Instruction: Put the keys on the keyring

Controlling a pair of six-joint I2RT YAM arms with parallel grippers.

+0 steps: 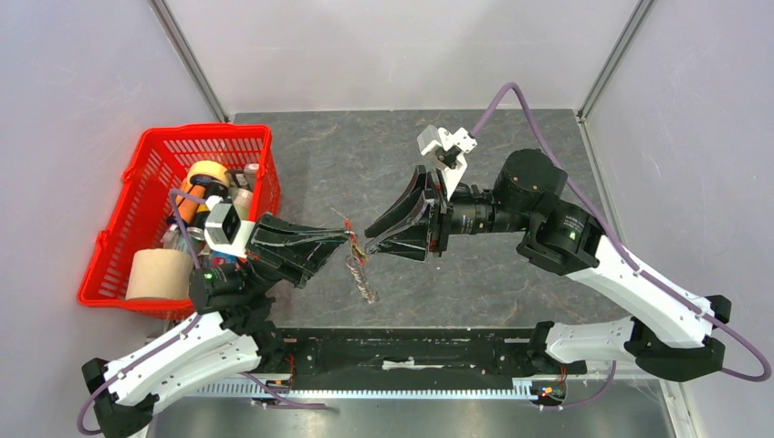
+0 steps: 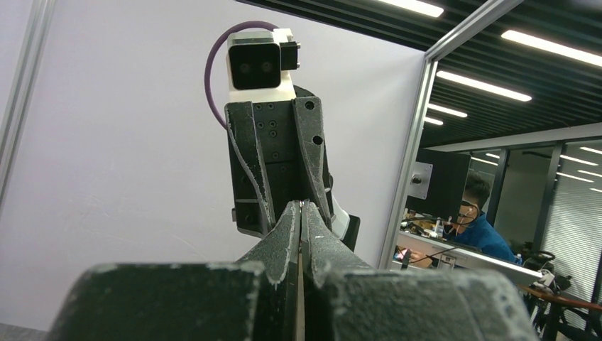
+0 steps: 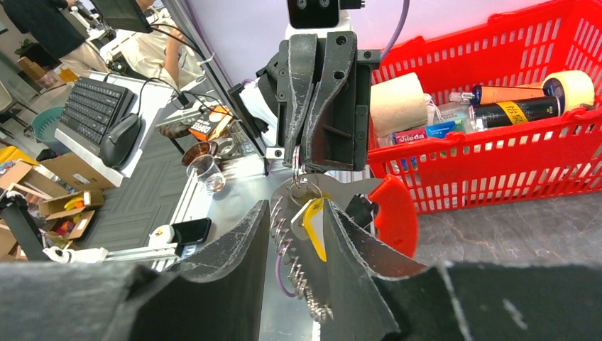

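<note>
Silvery keys (image 3: pixel 302 284) fan down from the red keyring (image 3: pixel 392 213), which hangs above the grey desk (image 1: pixel 347 155) from the tips of the left end effector (image 3: pixel 304 155), its jaws pressed fully together. Facing it tip to tip, the right end effector (image 3: pixel 296 213) stands partly open, a brass-yellow key (image 3: pixel 313 222) hanging in the gap between its fingers; whether either finger touches that key cannot be told. A red basket (image 1: pixel 137 164) sits at the desk's left side.

Seen from overhead, the keys (image 1: pixel 361 272) at mid-frame were too small to count; in the left wrist view the left gripper (image 2: pixel 301 207) filled the lower frame, hiding anything pinched between its fingers (image 2: pixel 280 245).
</note>
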